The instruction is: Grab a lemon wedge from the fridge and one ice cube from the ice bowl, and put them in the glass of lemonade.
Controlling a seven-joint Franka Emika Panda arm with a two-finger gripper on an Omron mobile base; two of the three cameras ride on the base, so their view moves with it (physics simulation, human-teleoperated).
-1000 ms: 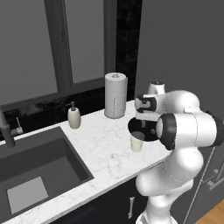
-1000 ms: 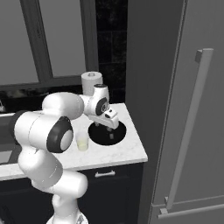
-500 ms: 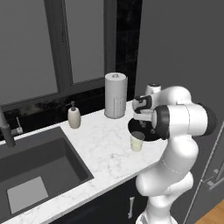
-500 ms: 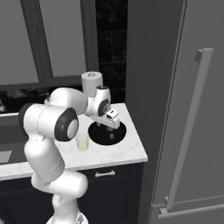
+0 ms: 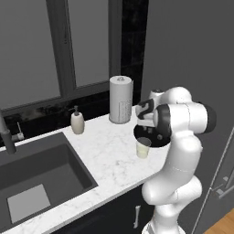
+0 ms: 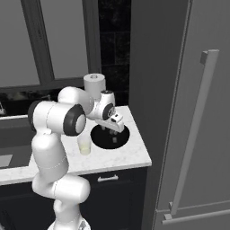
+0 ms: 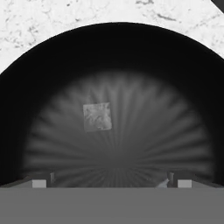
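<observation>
Over the ice bowl (image 6: pixel 104 139) on the white marble surface (image 5: pixel 109 160), the tool (image 6: pixel 114 133) hangs with its jaws spread fully apart and nothing between them. From the hand view, 1 pale ice cube (image 7: pixel 97 116) lies on the bowl's ribbed dark floor, left of centre and apart from both fingertips (image 7: pixel 39 183). Just beside the bowl stands the glass of lemonade (image 5: pixel 143 147), with a paper-towel roll (image 5: pixel 120 99) behind it. To the right, the fridge (image 6: pixel 193 117) stands closed, its long bar handle (image 6: pixel 192 130) upright.
</observation>
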